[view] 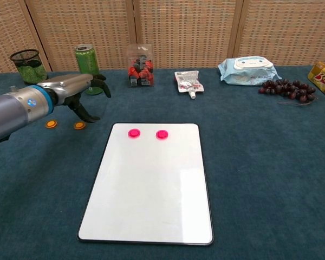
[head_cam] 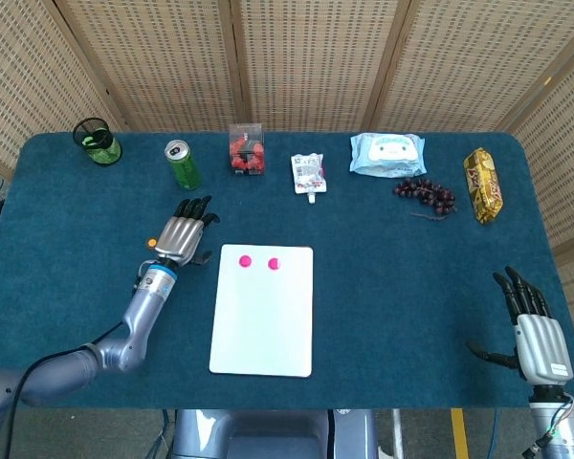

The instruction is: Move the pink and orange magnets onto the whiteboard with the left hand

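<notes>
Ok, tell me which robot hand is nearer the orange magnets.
Left. The left robot hand hovers just over the orange magnets; the right robot hand is far across the table, near its right front edge.

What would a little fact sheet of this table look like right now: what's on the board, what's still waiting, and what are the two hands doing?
Board: whiteboard lies flat on the blue table
On board: two pink magnets, side by side near its far edge
Off board: two orange magnets, on the cloth to its left
Left hand: above the orange magnets, fingers apart, holding nothing
Right hand: near the table's right corner, open, empty
Task status: pink done, orange not yet moved
</notes>
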